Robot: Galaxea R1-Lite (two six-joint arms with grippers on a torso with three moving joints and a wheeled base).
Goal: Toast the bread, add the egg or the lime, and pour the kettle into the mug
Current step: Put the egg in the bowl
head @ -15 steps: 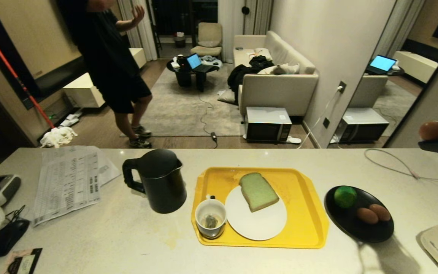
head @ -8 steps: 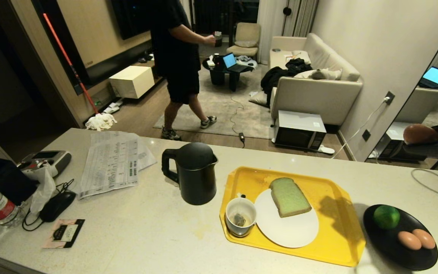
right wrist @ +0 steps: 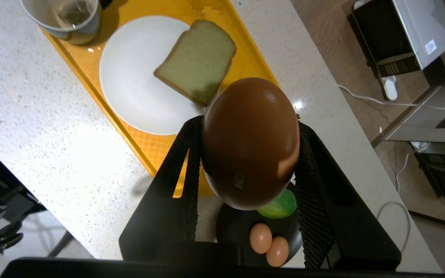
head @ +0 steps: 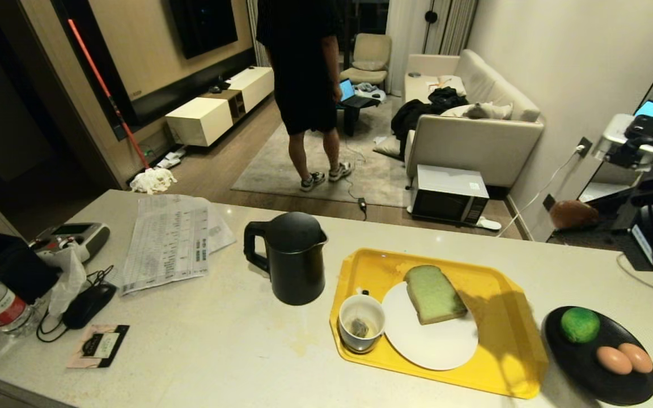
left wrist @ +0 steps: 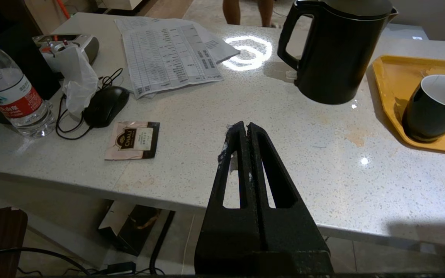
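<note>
A robot stands at a pale speckled desk (head: 202, 351) in a living room, and the step in hand looks like adding the egg. Its right gripper (right wrist: 247, 154) is raised high at the right side, well above the desk, with its two black jaws clamped on a brown egg (right wrist: 250, 141); from the head view that held egg shows as a small brown shape beyond the desk's far right edge. Below it, a yellow tray (head: 508, 362) holds a white plate (head: 434, 345) with the slice of pale green bread (head: 434, 294) lying on its far part, and a black mug (head: 361, 322) with a teabag inside stands at the tray's near left corner, just beside the plate. The black kettle (head: 292, 258) stands upright on the desk just left of the tray, handle pointing left. To the right of the tray a black dish (head: 587, 362) carries the green lime (head: 580, 324) and two more eggs (head: 624, 358), touching each other. The left gripper (left wrist: 244, 129) hovers high at the desk's near edge, jaws pressed together and holding nothing. A person (head: 304, 73) stands on the rug beyond the desk, facing away. The next move probably calls for lowering the egg gently towards the plate, beside the bread, and easing the jaws apart only once it rests, since it could roll or crack.
</note>
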